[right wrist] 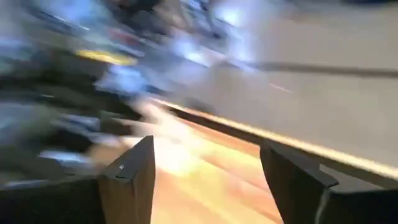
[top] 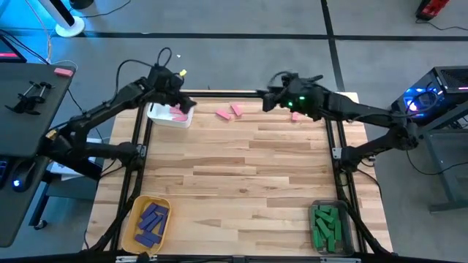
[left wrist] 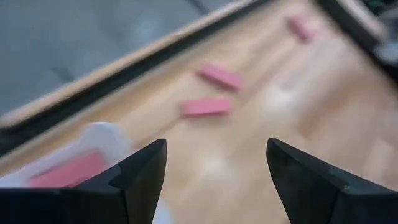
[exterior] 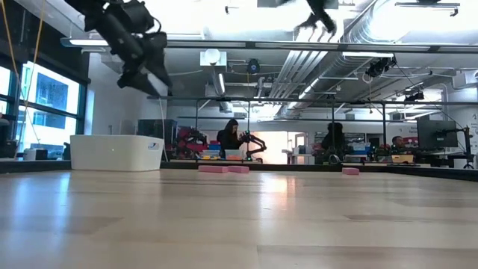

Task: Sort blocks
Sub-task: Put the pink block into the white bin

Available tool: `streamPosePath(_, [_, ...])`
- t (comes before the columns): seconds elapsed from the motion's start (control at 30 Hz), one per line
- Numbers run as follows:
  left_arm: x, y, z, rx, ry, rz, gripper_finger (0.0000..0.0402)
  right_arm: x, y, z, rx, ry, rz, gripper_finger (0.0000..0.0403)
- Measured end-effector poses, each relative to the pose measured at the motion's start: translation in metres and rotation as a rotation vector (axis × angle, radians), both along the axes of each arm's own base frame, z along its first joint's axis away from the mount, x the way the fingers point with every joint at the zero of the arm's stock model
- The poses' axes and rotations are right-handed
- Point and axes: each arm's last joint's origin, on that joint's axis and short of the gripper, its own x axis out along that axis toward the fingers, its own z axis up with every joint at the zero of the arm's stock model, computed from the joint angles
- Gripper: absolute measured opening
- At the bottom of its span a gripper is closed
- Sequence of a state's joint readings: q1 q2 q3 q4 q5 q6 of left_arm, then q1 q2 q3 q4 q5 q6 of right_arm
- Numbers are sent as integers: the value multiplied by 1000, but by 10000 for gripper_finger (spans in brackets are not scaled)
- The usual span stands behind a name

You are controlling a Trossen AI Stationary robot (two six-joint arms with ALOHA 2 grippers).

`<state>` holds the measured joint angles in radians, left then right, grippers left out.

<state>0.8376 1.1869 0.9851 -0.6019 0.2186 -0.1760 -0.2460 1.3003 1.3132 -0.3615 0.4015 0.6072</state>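
Purple blocks fill the yellow bin, green blocks the clear bin. Pink blocks lie in the white bin; 3 pink blocks remain on the surface. Left hand gapes empty above the white bin; right hand gapes empty.

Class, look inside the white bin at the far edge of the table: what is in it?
In the high view the white bin holds pink blocks. The left claw, open and empty, hangs over its rim and covers part of the inside, so a full count is impossible.

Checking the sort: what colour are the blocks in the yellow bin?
Purple oblong blocks in the yellow bin; clearest in the high view.
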Motion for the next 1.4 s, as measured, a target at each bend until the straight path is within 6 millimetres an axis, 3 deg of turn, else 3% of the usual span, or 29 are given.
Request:
streamPosePath(0.1, [3, -17, -4, 17, -87, -56, 263, -16, -15, -31, 99, 291, -177, 186])
streamPosePath(0.17, [4, -27, -9, 20, -156, -55, 263, -28, -22, -53, 166, 451, -275, 134])
streamPosePath(0.27, [5, -43, -21, 3, -261, -49, 263, -44, -31, -87, 254, 549, -360, 34])
streamPosePath(0.3, [6, -48, -25, 0, -302, -51, 263, -48, -33, -101, 292, 557, -368, 18])
streamPosePath(0.43, [7, -65, -35, -22, -455, -65, 263, -56, -36, -152, 424, 494, -378, 18])
streamPosePath(0.53, [7, -75, -34, -31, -558, -85, 264, -66, -39, -179, 469, 474, -446, 3])
streamPosePath(0.83, [11, -83, -21, -28, -709, -117, 264, -94, -62, -216, 506, 482, -681, 0])
streamPosePath(1.23, [12, -83, -21, -70, -724, -94, 264, -82, -78, -252, 548, 490, -746, 0])
streamPosePath(1.4, [12, -83, -21, -80, -728, -88, 264, -81, -79, -255, 541, 503, -748, 0])
